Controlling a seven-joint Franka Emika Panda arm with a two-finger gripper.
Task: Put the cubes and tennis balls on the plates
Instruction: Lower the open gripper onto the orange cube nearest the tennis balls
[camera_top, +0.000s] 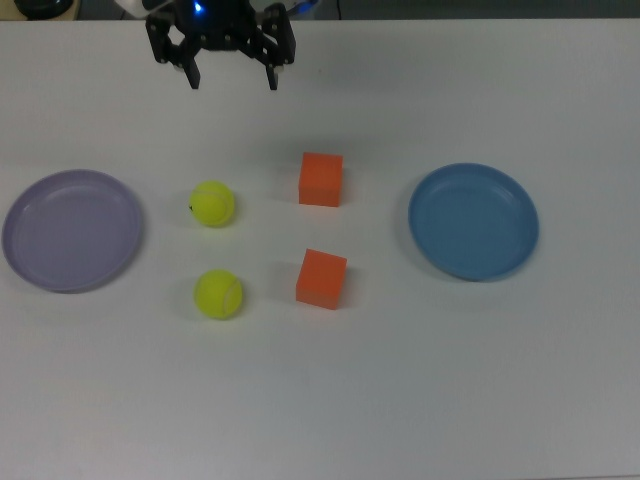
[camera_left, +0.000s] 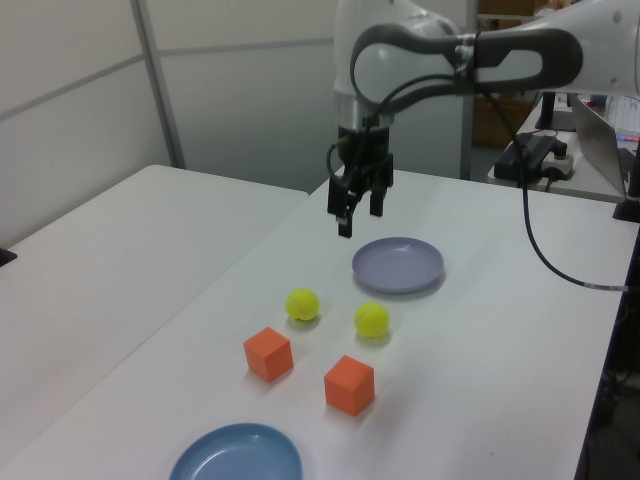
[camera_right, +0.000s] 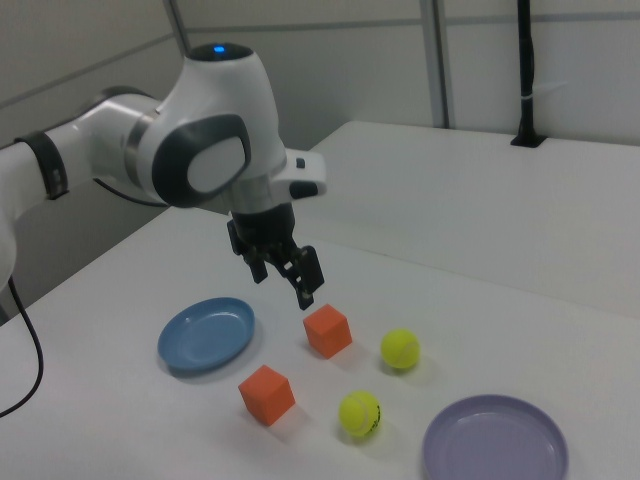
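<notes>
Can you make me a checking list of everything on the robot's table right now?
Surface: white table, with a second white table beside it.
Tennis balls: two, upper ball and lower ball, both on the table, on no plate.
Cubes: two orange, upper cube and lower cube, both on the table.
Plates: lavender plate and blue plate, both empty.
Clutter: nothing seen on the work table.
Pincer: pincer open, holding nothing, up in the air above the table.
Cables: black cable hanging from the arm.
Surroundings: grey wall panels; a laptop on a far desk.
</notes>
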